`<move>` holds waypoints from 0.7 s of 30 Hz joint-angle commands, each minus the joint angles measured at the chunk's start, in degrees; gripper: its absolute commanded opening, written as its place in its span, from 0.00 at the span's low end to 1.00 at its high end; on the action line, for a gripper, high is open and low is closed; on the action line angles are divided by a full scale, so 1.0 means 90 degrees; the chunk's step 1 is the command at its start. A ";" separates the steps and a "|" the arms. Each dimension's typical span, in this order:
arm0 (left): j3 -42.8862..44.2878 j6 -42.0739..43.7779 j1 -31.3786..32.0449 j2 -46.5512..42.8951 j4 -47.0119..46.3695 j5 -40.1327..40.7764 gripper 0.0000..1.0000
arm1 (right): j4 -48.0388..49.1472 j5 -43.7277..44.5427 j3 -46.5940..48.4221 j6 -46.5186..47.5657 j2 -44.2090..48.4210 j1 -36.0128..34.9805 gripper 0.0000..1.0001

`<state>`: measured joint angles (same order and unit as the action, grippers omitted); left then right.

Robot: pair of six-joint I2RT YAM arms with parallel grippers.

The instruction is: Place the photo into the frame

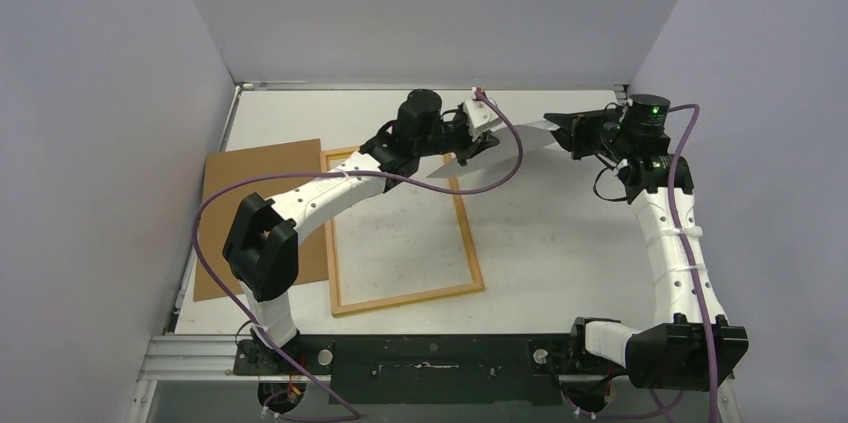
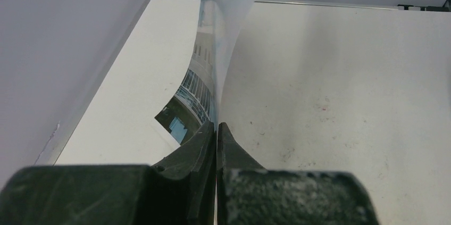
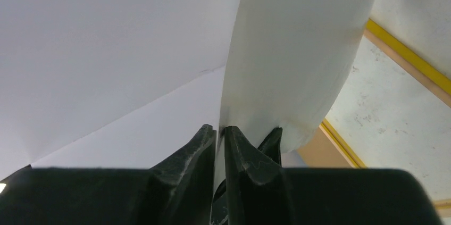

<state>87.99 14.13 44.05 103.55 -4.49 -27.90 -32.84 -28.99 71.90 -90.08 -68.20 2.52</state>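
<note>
Tabletop, white and scuffed, is the widest thing here, hemmed in by pale walls on the left, far and right sides. A broad stretch of bare surface runs from the frame's right rail across to the right arm.

The plain brown backing board lies flat at the left, partly under the left arm. Its right edge meets or slips beneath the frame; which one cannot be told.

The frame lies flat just right of the board, a thin light-wood rectangle with white table showing through its opening. The right wrist view catches a bright yellow strip along its rim.

The photo hangs in the air over the frame's far right corner, stretched between the two arms and bowed. Its printed side shows a white building with rows of windows under pale blue; its back is plain white.

The left gripper is clenched on one edge of the sheet, its jaws pressed together with the paper rising from between them. The right gripper is slightly open, with the opposite edge between its jaws.
</note>
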 commanded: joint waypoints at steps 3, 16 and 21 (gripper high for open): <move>0.0193 0.0088 -0.0010 -0.0202 -0.0259 0.0941 0.00 | 0.1213 -0.0088 -0.0377 -0.0387 0.0209 0.0028 0.53; 0.1061 -0.1059 -0.0737 -0.0639 0.0867 -0.0378 0.00 | 0.4036 -0.1042 0.0711 0.1739 -0.0599 0.0573 0.91; 0.1852 -0.1093 -0.0825 -0.0783 0.1702 -0.0824 0.00 | 0.4213 -0.1687 0.1468 0.4800 -0.0681 0.0307 0.92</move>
<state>97.25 5.26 36.88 102.98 5.78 -28.71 -3.09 -37.19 79.55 -70.91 -75.66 7.40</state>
